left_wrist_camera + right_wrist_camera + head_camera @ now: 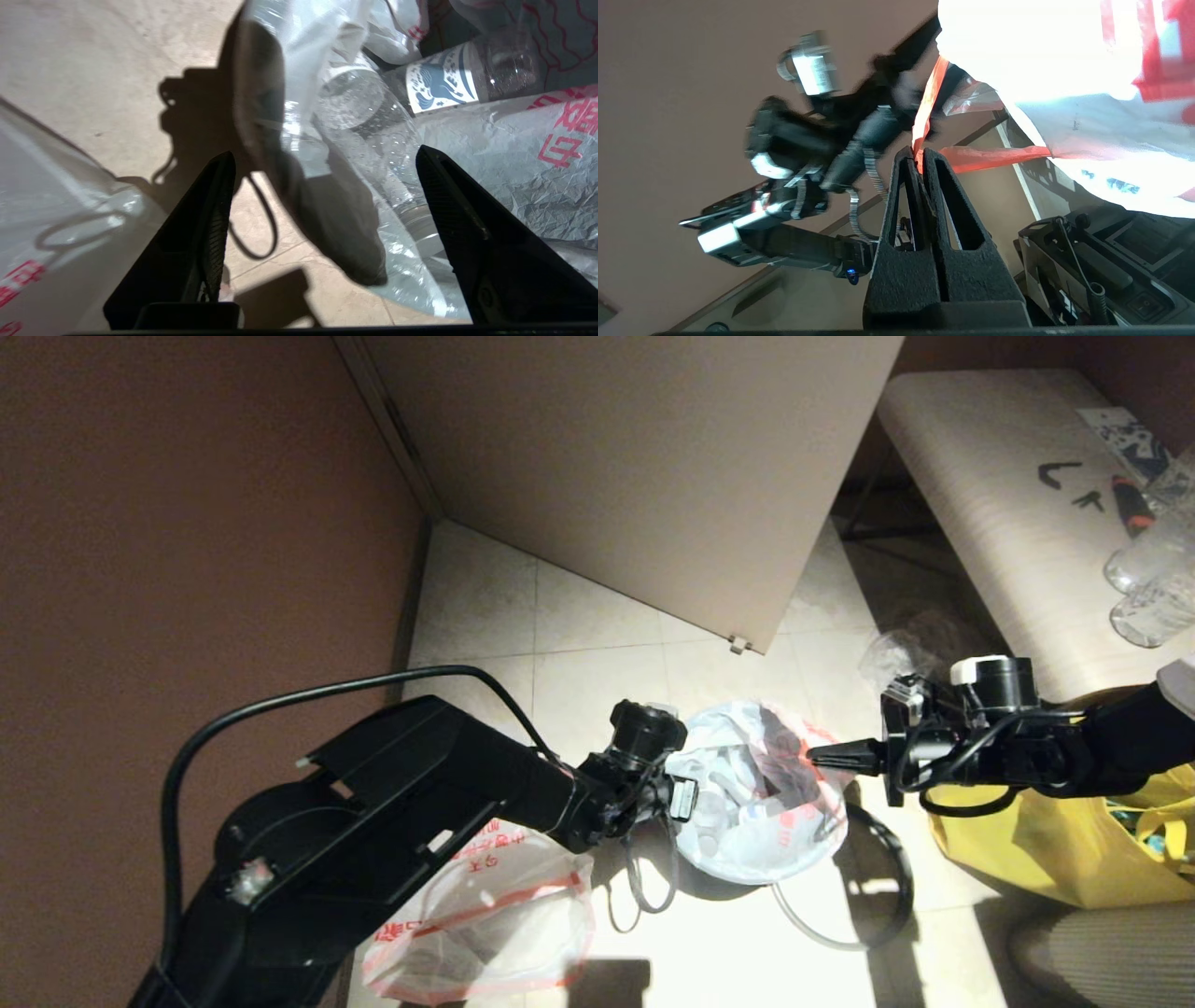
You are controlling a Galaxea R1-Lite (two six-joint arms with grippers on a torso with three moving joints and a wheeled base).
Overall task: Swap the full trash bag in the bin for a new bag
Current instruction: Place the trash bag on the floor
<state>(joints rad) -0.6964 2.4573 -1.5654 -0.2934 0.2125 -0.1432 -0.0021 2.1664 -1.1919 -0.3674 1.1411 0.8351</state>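
Two film bags lie on the tiled floor (597,616) in the head view. Centre: the bulging translucent white bag w/ red-orange hem and red print (761,803), clear bottles showing through the film, its mouth gaping upward. Can't tell from the head view if the small grey bin is under it; a thin grey hoop (840,933) lies on the floor by its base. Left pincer (322,196) is at the bag's left edge, fingers (205,228) spread wide, nothing gripped; in the left wrist view a fold of film and a clear bottle (373,135) sit between the fingers, w/ a labelled bottle (462,74) just beyond. Right pincer (920,156) comes in level from the bag's right side, fingers clamped together on the red-orange hem strip (985,156), seen clearly in the right wrist view. Slack translucent white bag w/ red characters (485,924) lies flat near the left arm, apart from the full one. Yellow fabric tote (1055,845) sits under the right arm, beside a pale padded bench (990,513).
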